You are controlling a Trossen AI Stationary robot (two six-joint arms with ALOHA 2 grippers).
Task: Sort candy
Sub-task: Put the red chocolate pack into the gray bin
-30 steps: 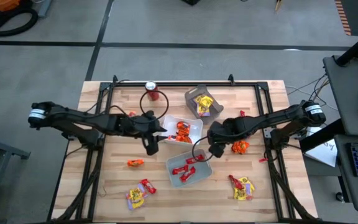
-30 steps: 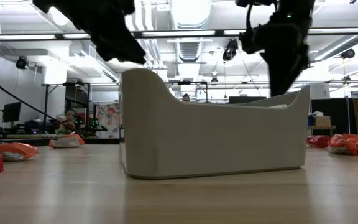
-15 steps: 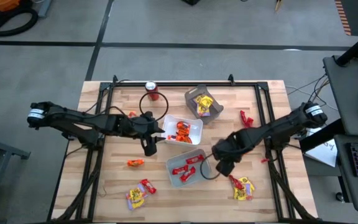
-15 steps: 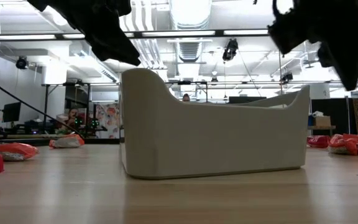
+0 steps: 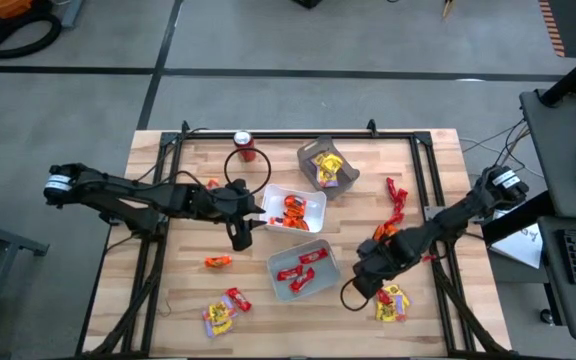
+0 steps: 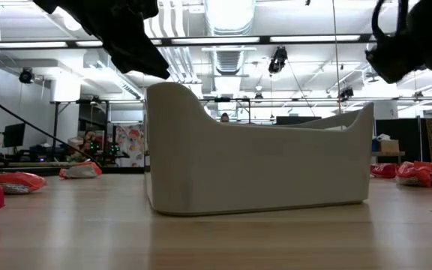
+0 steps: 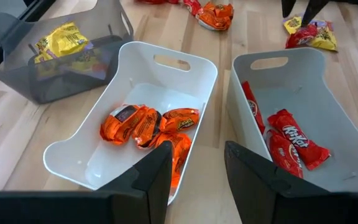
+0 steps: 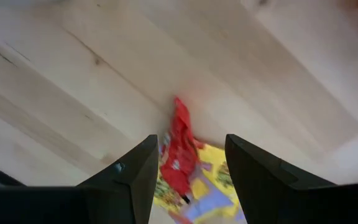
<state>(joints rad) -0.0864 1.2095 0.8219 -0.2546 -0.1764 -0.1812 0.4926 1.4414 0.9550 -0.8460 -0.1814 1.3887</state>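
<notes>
The right claw (image 5: 370, 283) has swung off the orange candy (image 5: 386, 234) toward the counter's (image 5: 168, 290) near edge and now hovers, fingers apart and empty, over the red and yellow candy (image 8: 180, 163) there, likely its next pick. Farther back the left claw (image 7: 194, 171) waits, parted and empty, by the white tray of orange candy (image 7: 143, 123); beyond sits the gray bin (image 5: 325, 166) holding yellow.

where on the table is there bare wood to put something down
Free: the table's far right corner beyond the red candy; the near middle strip between the left candy pile and the right pile; the left side around the lone orange candy. Crowded: the centre, with three trays and both tools, left and right.
</notes>
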